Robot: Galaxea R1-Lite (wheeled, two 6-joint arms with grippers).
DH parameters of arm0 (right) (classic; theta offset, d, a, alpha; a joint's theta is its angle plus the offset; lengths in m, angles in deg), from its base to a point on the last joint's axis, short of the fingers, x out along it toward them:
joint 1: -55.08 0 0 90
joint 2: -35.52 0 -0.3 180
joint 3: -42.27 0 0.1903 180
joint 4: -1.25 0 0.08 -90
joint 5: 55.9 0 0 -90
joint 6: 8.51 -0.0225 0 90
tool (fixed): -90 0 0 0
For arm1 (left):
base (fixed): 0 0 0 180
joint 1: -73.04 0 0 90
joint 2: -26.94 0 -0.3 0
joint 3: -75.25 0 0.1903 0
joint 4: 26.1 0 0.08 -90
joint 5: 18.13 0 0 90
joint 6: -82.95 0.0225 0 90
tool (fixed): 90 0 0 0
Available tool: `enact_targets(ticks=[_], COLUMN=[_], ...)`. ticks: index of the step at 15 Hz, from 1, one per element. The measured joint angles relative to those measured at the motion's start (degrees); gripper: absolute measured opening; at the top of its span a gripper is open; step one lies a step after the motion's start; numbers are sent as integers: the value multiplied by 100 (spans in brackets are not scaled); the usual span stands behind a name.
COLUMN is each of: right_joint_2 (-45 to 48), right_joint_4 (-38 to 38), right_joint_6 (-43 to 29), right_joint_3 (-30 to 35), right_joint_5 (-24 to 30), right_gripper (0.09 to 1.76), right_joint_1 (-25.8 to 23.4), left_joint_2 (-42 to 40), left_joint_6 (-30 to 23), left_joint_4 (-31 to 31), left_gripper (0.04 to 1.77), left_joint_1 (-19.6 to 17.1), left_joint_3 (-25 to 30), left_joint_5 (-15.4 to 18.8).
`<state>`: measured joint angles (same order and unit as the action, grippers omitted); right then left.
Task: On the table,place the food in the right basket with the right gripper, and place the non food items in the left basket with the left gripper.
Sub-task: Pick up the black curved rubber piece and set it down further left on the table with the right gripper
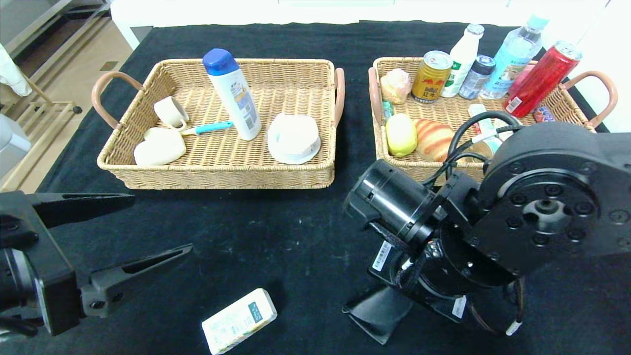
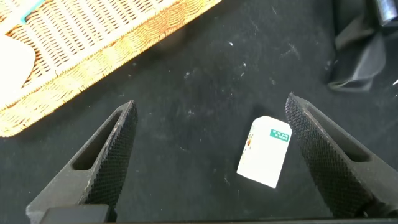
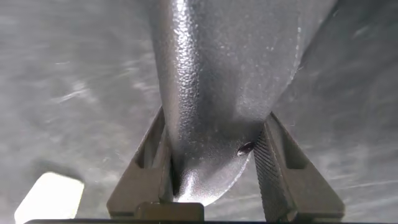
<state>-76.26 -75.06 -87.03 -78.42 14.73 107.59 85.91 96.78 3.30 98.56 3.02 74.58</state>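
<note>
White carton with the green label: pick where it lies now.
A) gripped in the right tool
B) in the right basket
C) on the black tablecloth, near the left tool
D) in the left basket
C: the white carton lies flat on the black tablecloth just ahead of the open left tool, while the right tool is shut on the black glasses case instead.

We seem to be in an indoor test room: a worktop (image 1: 296, 231) under black cloth carries staged baskets, while beyond its far left corner we see pale tiled floor (image 1: 84, 64) and a wooden rack (image 1: 44, 111).
</note>
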Motion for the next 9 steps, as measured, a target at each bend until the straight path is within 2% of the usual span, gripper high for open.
enact_targets(ticks=[5, 9], right_joint_2=[544, 739], right_joint_4=[13, 0], right_joint_6=[1264, 2280], right_joint_3=[-229, -338], right_joint_5=[-490, -560], right_gripper=[78, 77], right_joint_1=[155, 396], left_joint_2=[-5, 0], left_joint_6=[0, 0], left_joint_4=[0, 0], left_gripper=[172, 172], left_joint_1=[15, 15], left_joint_3=[0, 0], left_joint_5=[0, 4])
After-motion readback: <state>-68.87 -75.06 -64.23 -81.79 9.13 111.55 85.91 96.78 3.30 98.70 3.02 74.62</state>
